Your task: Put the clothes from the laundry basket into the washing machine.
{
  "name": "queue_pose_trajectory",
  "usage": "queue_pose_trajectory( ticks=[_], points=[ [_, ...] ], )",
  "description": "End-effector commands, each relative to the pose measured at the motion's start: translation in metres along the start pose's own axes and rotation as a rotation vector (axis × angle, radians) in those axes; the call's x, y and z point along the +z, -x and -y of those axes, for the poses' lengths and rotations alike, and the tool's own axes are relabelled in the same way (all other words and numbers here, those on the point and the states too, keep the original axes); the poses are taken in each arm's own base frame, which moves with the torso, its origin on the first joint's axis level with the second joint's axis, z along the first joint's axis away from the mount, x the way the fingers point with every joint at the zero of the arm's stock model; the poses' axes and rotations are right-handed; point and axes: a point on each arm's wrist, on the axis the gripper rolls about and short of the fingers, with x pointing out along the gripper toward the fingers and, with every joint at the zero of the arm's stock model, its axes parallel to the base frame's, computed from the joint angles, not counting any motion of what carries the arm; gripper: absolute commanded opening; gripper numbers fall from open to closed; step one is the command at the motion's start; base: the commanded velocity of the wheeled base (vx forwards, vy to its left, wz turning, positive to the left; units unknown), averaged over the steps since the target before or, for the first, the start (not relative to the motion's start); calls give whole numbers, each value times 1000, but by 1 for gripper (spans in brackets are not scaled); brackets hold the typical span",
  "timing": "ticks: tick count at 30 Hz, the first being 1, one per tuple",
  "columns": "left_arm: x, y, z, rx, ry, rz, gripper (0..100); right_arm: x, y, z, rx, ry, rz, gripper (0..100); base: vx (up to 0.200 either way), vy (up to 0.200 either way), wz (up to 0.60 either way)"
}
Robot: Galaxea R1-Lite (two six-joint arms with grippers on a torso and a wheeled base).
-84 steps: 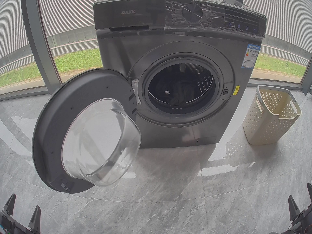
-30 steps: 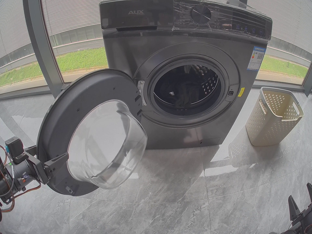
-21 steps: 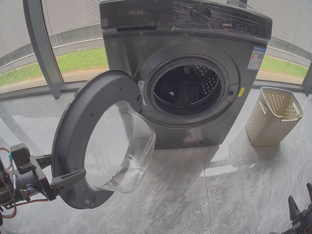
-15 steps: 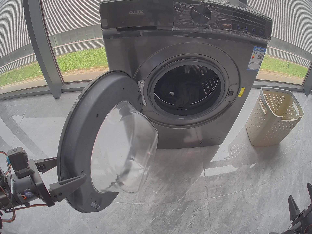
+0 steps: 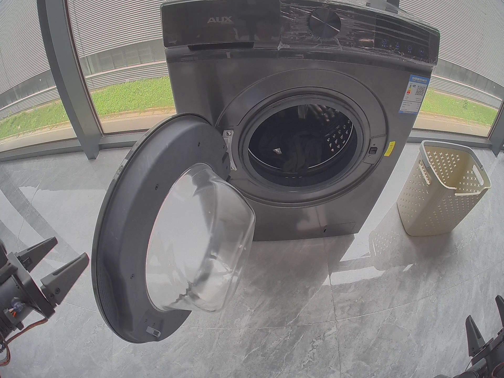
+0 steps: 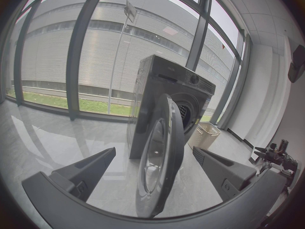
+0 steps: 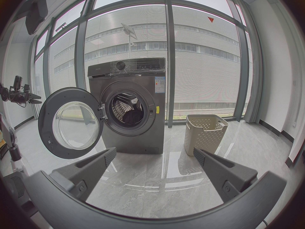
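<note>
Left gripper [image 5: 71,249]: hovering low, fingers spread wide
Door [image 5: 136,211]: standing half open, just right of that gripper
Washing machine [image 5: 294,53]: holding dark clothes [image 5: 295,153] in its drum [image 5: 338,132]
Laundry basket [image 5: 441,200]: sitting right of the machine
Right gripper [image 5: 484,308]: hanging low, fingers apart

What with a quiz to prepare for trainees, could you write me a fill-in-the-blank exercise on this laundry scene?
1. The door of the washing machine stands ____.
2. The basket sits on the floor to the robot's ____ of the machine.
3. The left pincer, near the door's edge, holds ____.
Missing words: open; right; nothing.
</note>
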Motion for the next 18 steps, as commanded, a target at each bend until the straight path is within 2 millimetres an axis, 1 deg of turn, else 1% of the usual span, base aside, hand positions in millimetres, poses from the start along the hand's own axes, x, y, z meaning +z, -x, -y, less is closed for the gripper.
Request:
queue_pose_trajectory(
  ticks=[1, 5, 7, 10, 11, 12, 14, 16, 18],
  points=[
    [4, 16, 0, 63, -17, 71, 100, -5, -1, 0, 1, 0, -17, 100, 0, 0, 0],
    [2, 14, -4, 121, -29, 49, 100, -5, -1, 0, 2, 0, -17, 100, 0, 0, 0],
    [0, 9, -9, 150, -59, 10, 100, -5, -1, 0, 1, 0, -17, 100, 0, 0, 0],
    [-2, 4, -11, 147, -66, -15, 100, -5, -1, 0, 1, 0, -17, 100, 0, 0, 0],
    [-4, -2, -13, 140, -63, -49, 100, -5, -1, 0, 2, 0, -17, 100, 0, 0, 0],
    [-4, -4, -13, 139, -60, -57, 100, -5, -1, 0, 2, 0, -17, 100, 0, 0, 0],
    [-5, -11, -14, 108, -62, -85, 100, -5, -1, 0, 1, 0, -17, 100, 0, 0, 0],
    [-5, -13, -11, 41, -59, -98, 100, -5, -1, 0, 2, 0, -17, 100, 0, 0, 0],
    [-4, -14, -6, -66, -56, -102, 100, -5, -1, 0, 1, 0, -17, 100, 0, 0, 0]
  ],
)
